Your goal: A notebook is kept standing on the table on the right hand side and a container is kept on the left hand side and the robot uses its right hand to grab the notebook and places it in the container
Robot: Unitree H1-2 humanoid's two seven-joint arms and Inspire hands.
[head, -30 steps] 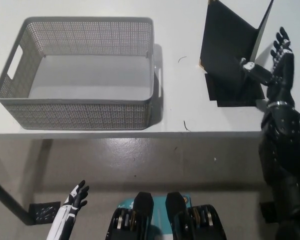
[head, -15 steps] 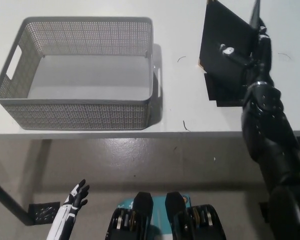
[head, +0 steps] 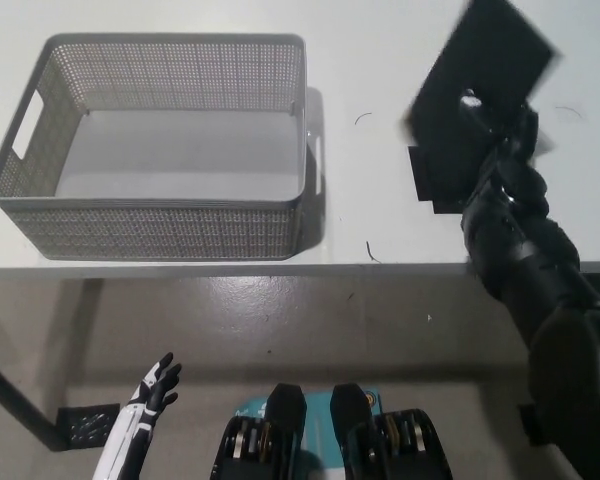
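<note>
Fingers spread and holding nothing, my white left hand point(head: 152, 385) hangs low below the table edge, nearest to me and out of the work. Farther up on my right, my black right hand point(head: 500, 128) is closed around the black notebook point(head: 485, 75), gripping it near its lower edge. The notebook looks tilted, its top corner swung up and away, and its outline is blurred. I cannot tell whether its bottom touches the white table point(head: 370, 210) or has just cleared it. A dark patch lies on the table just beneath it, probably its shadow or a mat; I cannot say which.

Well apart, across to my left, sits the grey mesh basket point(head: 160, 230), its inside bare.

I judge the main risk to be the grip: I hold a thin, flat cover low down, so the heavy upper part could pivot in my fingers and the notebook could flop open or slip out during the carry. Another danger is the basket's near right wall and its handle point(head: 318, 160); if I travel too low, a corner could catch the rim and knock the basket or drop the notebook outside it.
</note>
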